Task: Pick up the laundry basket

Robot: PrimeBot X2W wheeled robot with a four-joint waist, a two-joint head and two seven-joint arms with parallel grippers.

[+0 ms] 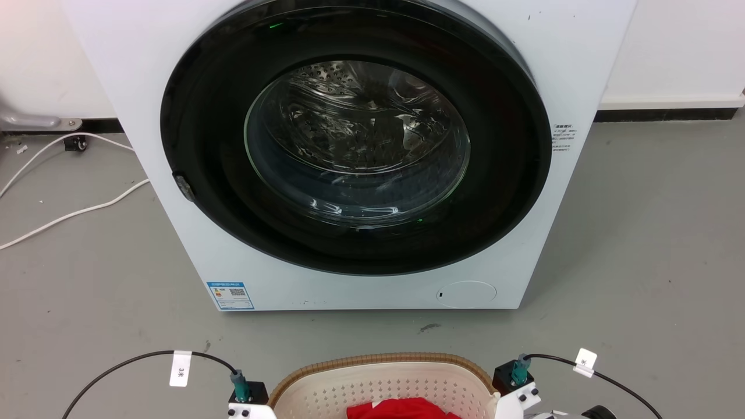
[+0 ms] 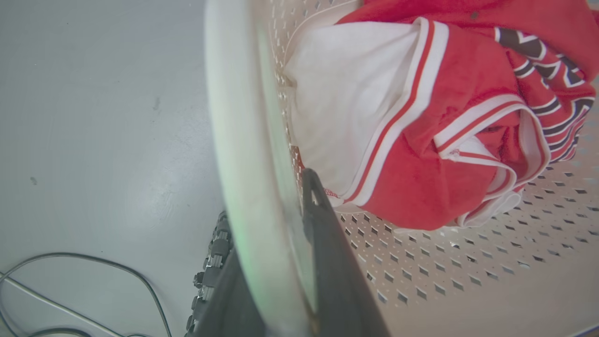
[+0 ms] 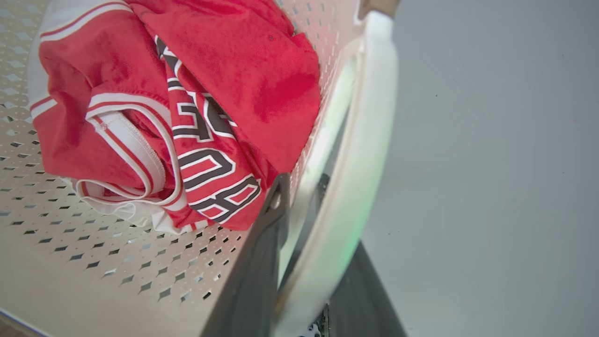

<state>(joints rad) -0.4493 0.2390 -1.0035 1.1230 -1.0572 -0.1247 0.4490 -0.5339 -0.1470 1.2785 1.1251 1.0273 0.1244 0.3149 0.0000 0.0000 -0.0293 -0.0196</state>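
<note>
The laundry basket [image 1: 381,381] shows at the head view's bottom centre, in front of the washing machine [image 1: 361,157], with a red-and-white garment [image 2: 421,131] inside. Left gripper [image 2: 264,206]: fingers closed either side of the basket's white side handle [image 2: 238,140]. Right gripper [image 3: 302,185]: likewise clamped across the opposite handle [image 3: 369,117]. Whether the basket touches the floor [image 1: 640,262]: cannot tell.

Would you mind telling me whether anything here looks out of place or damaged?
Nothing stands out. The laundry basket is upright before the washing machine, red-and-white clothing inside it, and the left gripper and right gripper each appear closed on a white handle. Only a loose white cable trails across the floor.
</note>
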